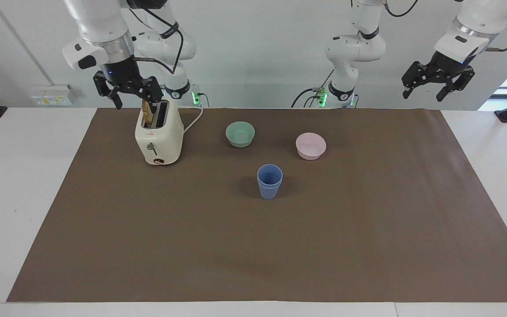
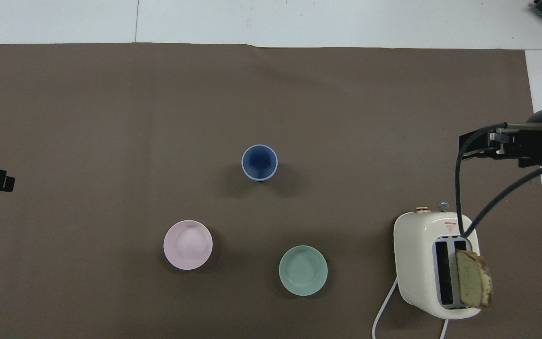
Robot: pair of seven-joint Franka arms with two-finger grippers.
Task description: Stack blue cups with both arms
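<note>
Two blue cups (image 1: 270,181) stand nested, one inside the other, upright at centre frame of the facing view, on the brown mat (image 1: 368,246) covering the worktop (image 1: 24,198). Judged from that, the stacking looks done; no cup is left loose.

Right hand (image 1: 129,90), upper left of the facing view, hangs w/ fingers spread and empty high above the table, off to one side of the cream toaster (image 1: 159,136), where a bread slice (image 1: 148,113) stands in one slot. Left hand (image 1: 437,80), upper right of frame, is raised above the mat's corner, also spread and holding nothing. In the overhead view only its tip shows at mid-left edge.

Key relation: the stack sits down-frame from both hands, roughly between them; its long axis is vertical, mouth up. In the facing view the right hand looks somewhat closer to the stack than the left, though both are well apart from it. Any further move, prob. just a retreat, needs no grasp.

Also on the mat: mint-green bowl (image 1: 240,134) and pink bowl (image 1: 310,145), up-frame of the stack, apart from it and from each other.
</note>
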